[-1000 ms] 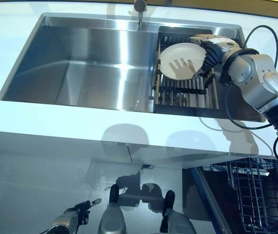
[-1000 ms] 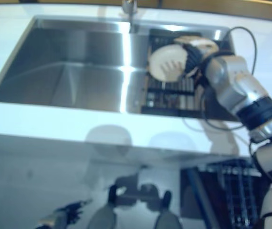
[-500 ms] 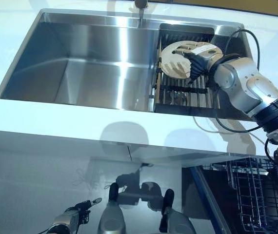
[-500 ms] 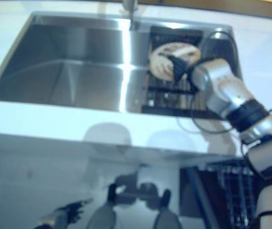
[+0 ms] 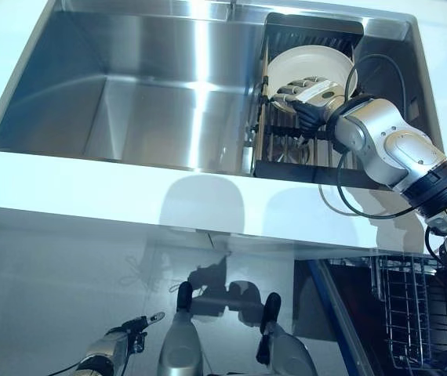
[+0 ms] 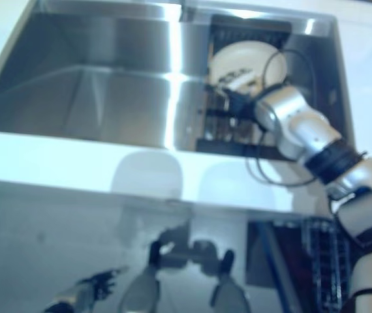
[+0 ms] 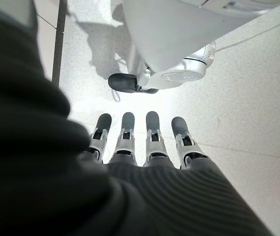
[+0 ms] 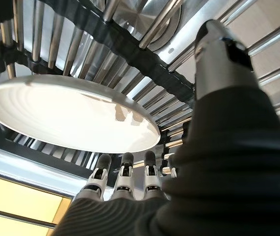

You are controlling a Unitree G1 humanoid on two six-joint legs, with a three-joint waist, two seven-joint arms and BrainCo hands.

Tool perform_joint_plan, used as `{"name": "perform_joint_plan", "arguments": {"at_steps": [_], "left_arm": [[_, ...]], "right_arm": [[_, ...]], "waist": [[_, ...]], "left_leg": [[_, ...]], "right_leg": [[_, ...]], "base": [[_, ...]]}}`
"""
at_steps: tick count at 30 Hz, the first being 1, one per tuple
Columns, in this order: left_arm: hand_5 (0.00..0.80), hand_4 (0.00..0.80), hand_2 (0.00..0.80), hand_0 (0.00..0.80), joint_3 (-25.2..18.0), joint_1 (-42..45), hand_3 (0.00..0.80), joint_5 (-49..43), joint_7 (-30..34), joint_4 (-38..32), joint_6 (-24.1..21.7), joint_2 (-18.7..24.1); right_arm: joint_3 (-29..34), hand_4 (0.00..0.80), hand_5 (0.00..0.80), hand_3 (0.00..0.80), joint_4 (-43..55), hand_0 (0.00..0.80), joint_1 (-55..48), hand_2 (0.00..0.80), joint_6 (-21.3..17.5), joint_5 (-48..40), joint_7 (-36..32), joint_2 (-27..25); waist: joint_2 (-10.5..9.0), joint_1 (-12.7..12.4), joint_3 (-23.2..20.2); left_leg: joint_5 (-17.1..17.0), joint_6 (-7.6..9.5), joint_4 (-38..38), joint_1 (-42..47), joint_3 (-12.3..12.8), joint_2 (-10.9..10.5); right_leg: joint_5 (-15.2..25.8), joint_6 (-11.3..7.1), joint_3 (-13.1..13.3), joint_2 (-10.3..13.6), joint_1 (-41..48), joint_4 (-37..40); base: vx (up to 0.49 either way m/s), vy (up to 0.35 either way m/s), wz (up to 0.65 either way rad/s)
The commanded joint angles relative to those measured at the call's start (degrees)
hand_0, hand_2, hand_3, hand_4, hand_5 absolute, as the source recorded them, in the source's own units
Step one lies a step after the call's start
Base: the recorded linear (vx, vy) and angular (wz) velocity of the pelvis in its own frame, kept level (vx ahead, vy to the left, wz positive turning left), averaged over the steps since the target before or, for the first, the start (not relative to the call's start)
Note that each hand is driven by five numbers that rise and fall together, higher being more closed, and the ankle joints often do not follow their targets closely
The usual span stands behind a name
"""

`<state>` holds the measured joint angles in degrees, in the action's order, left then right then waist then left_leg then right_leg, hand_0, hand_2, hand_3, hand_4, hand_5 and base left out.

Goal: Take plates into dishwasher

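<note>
The robot was at the pick-up step: its right hand (image 5: 306, 92) reached over the sink (image 5: 141, 94) to the white plate (image 5: 306, 66) standing in the dark drying rack (image 5: 298, 149) at the sink's right end. The fingers lay spread and fairly straight across the plate's face, the thumb apart on the other side, so the hand looked open against the plate rather than clamped on it. Whether any fingertip had hooked the rim I could not tell, since the wrist view showed the fingers (image 8: 125, 179) only just beside the plate's edge.

The plate stood tilted on its edge among the rack's bars, its face turned toward the robot and up, its flat disc running across the rack from side to side.

The left hand (image 7: 145, 147) hung low by the floor, fingers straight, holding nothing.

The next move, as I judged it, called for closing thumb and fingers on the rim, lifting the plate clear of the bars without snagging, then carrying it down to the open dishwasher basket (image 5: 416, 313) at the lower right, below the white table (image 5: 90, 188).
</note>
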<state>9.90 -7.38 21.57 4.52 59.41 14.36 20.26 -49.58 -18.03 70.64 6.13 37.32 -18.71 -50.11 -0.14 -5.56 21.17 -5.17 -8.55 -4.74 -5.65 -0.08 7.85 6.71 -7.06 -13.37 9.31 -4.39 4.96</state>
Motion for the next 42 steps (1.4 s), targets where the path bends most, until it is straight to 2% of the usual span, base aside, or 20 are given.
{"name": "perform_joint_plan", "arguments": {"at_steps": [1,14,29,42], "left_arm": [[0.000,0.000,0.000,0.000,2.15,-1.95,0.000,1.74,-0.56,0.69,0.41,1.01],[0.000,0.000,0.000,0.000,2.00,-2.52,0.000,2.80,-0.60,0.72,0.56,1.09],[0.000,0.000,0.000,0.000,2.31,-3.59,0.000,3.87,-1.34,0.88,1.58,1.18],[0.000,0.000,0.000,0.000,2.38,-3.26,0.000,4.16,-0.53,1.28,1.63,1.63]], "right_arm": [[-2.36,0.000,0.000,0.000,2.20,0.000,3.84,0.000,0.27,4.97,0.36,-1.56],[-2.45,0.000,0.000,0.000,-2.92,0.000,4.83,0.000,1.79,9.07,1.79,-1.98],[-3.96,0.000,0.000,0.000,-9.78,0.000,8.74,0.000,4.28,6.62,5.48,-3.29],[-6.46,0.000,0.000,0.000,-12.97,0.000,13.15,0.000,4.43,6.32,7.63,-4.95]], "waist": [[-2.20,-0.53,0.78],[-2.08,-0.48,1.76],[-2.71,-0.39,1.45],[-2.67,-0.37,1.25]], "left_leg": [[-1.11,2.12,-0.26,-0.39,2.64,-0.79],[-1.11,2.30,-0.26,-1.12,2.19,-1.22],[-0.73,2.42,-0.26,-0.78,2.02,-1.26],[-0.62,2.40,-0.26,-1.05,1.84,-1.50]], "right_leg": [[0.81,-3.60,1.58,3.67,-0.35,0.04],[1.01,-3.65,1.98,3.51,-1.31,0.04],[1.02,-3.52,2.72,3.17,-1.36,0.04],[0.99,-3.52,2.76,3.07,-1.62,0.04]], "base": [[0.000,0.000,0.00],[0.000,0.000,0.00],[0.000,0.000,0.00],[0.000,0.000,0.00]]}}
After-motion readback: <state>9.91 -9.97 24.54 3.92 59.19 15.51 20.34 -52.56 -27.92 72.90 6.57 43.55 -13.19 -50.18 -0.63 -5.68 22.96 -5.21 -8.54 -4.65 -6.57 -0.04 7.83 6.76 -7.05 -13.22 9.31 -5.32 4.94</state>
